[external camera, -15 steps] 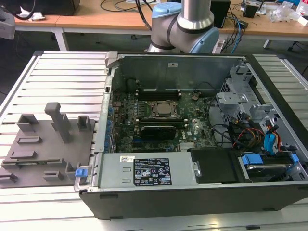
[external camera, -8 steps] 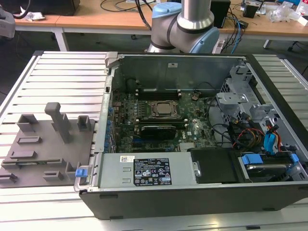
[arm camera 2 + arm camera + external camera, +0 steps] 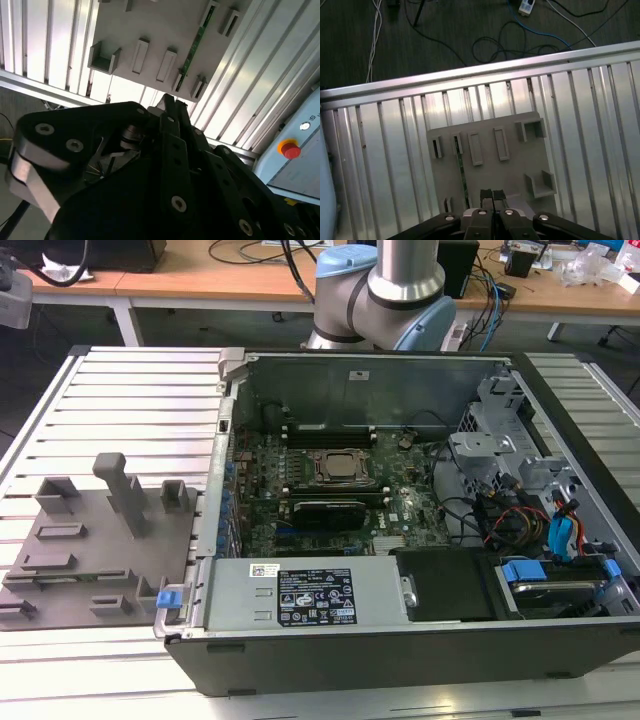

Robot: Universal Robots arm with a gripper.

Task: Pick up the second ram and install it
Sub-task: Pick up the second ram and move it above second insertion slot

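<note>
Green second ram, grey holder plate, silver ribbed table, black fingers, red button

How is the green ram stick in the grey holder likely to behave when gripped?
The second ram looks thin and flat, so probably stiff and light. It stands on edge between end blocks of the grey holder, so a sideways push might strain it.

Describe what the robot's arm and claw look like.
The arm is a silver tube with light-blue rounded joint covers. The gripper is black, built of flat linked bars dotted with silver screws, ending in two slim fingers.
</note>
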